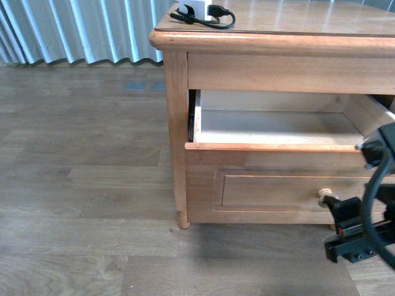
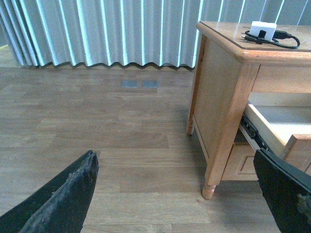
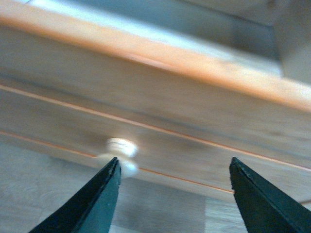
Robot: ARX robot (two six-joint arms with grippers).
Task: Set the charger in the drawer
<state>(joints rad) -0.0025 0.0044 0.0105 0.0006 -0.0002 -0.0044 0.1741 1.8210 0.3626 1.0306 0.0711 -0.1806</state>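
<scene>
charger (image 1: 200,9) — on cabinet top (image 1: 296,15) | drawer (image 1: 271,185) open | right jaws apart

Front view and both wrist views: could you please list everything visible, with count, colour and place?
charger: one, white block with black cable, on the cabinet top, near left corner
cabinet: one, honey-brown wood, on the floor
drawer: one, same wood, pale inside, pulled open
knob: one, pale, on the drawer front
floor: one, grey-brown planks, throughout
curtain: one, pale grey-blue, behind the cabinet
right pincer: one, black, open, near the knob
left pincer: one, black, open, above the floor
</scene>
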